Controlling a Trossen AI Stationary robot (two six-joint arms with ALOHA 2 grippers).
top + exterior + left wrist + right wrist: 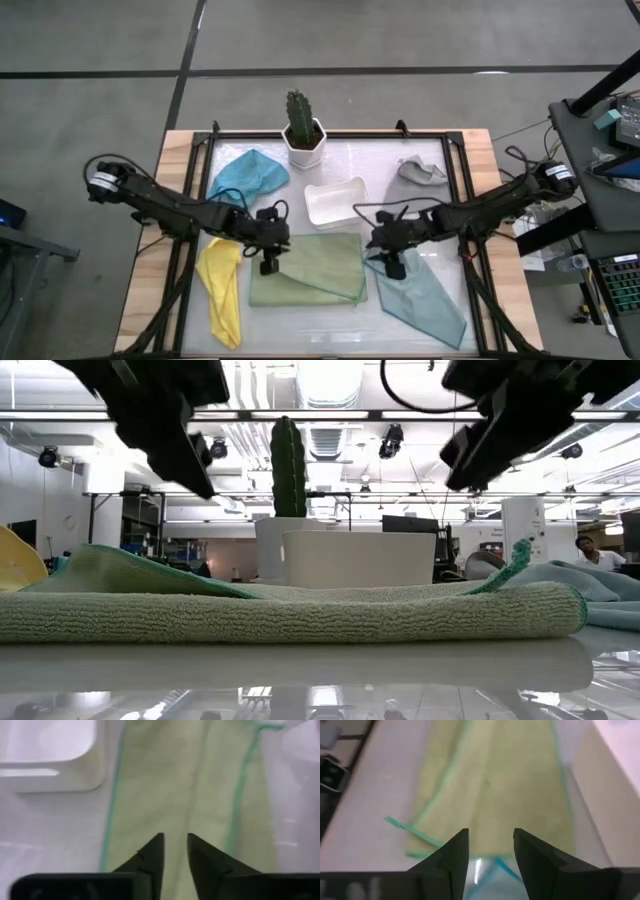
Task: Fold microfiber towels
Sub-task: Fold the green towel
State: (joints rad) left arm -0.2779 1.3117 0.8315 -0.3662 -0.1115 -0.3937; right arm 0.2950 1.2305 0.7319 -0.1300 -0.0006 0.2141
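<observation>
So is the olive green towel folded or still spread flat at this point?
Folded. The olive green towel lies doubled, one layer's diagonal edge crossing the other in the high view; the low view shows a rolled fold edge with two stacked layers.

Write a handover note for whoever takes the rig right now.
Left gripper and right gripper: jaws open, empty, one at each end of the olive green towel.
Done: the olive green towel lies folded at table centre.
Left, all unfolded: blue towel behind left, yellow towel front left, teal towel front right, grey towel crumpled behind right.
</observation>
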